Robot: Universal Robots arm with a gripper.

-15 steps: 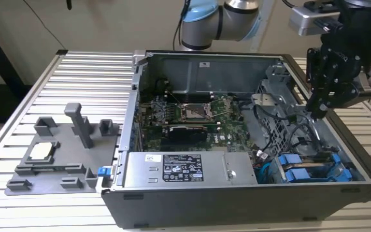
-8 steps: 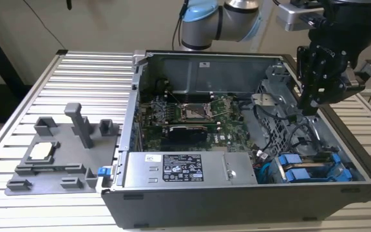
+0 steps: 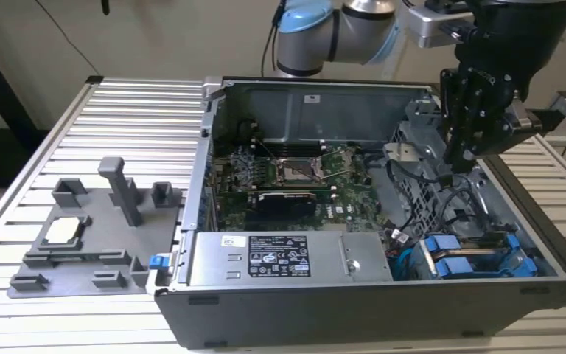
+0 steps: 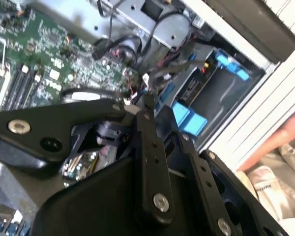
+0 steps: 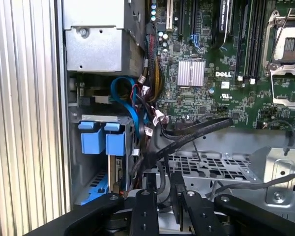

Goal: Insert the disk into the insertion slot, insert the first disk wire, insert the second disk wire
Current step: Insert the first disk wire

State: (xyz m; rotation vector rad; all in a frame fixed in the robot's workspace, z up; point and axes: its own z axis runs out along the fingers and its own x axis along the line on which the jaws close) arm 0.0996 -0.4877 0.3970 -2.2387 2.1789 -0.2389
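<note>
Black hand (image 4: 141, 101) sits closest to the lens in both wrist views, its finger links running forward to tips that stand a little apart. Hand is partly open and looks pinched on a dark disk wire (image 5: 201, 130) that rises from the cable bundle. The contact spot itself is partly hidden.

In the exterior view the hand hangs from the arm (image 3: 332, 29) over the open computer case (image 3: 362, 310). It is above the perforated drive cage (image 3: 416, 177), toward the exterior view's right, and clear of the case floor.

Disk (image 3: 455, 267) is seated in the insertion slot (image 3: 504, 251) at the case's near corner on the exterior view's right. Its blue carrier front faces up, just beside the power supply (image 3: 273, 258). Two blue fronts show there; can't tell for sure which is the disk's own.

Motherboard (image 3: 293, 177) lies flat on the case floor, between the power supply and the far wall.

Case stands on a slatted metal counter (image 3: 135, 103). Grey fixture tray (image 3: 86, 243) lies on the counter at the exterior view's left, just beside the case.
</note>
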